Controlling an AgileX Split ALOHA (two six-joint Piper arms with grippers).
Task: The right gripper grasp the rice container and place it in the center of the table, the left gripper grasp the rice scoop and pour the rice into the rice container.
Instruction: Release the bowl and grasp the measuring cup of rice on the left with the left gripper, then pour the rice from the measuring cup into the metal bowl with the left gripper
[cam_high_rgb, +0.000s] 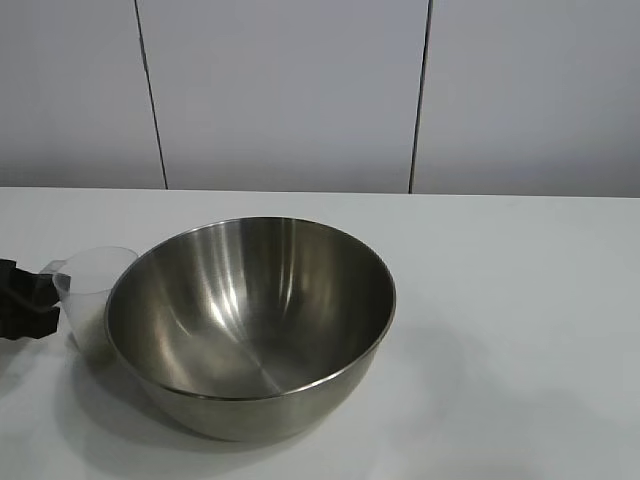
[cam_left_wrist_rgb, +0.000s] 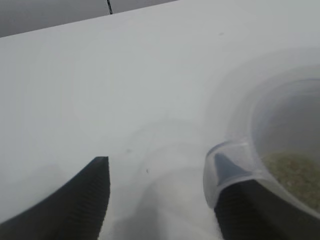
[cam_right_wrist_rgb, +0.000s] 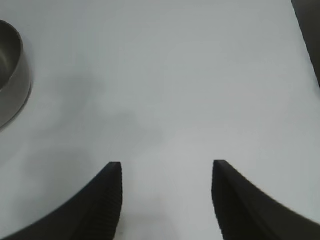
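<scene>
The rice container (cam_high_rgb: 250, 325) stands about mid-table with its mouth up, nothing visible inside, so the placing step looks done. The rice scoop (cam_high_rgb: 95, 300) stands upright just beside the container's wall, on the side where the left gripper (cam_high_rgb: 25, 300) comes in, so the left arm is by far the nearer one to it. In the left wrist view one finger is at the scoop's (cam_left_wrist_rgb: 280, 150) handle, outside the rim, while the other finger (cam_left_wrist_rgb: 85, 200) is well clear on the open table (cam_left_wrist_rgb: 125, 75); the fingers are spread apart and straddle the handle, not yet pinching it. The rice (cam_left_wrist_rgb: 295, 172) lies as a low heap in the scoop's bottom. The right gripper (cam_right_wrist_rgb: 165, 200) hovers spread over bare table, holding nothing, the container's rim (cam_right_wrist_rgb: 12, 80) off to one side of it. No brand, label or writing is visible anywhere
</scene>
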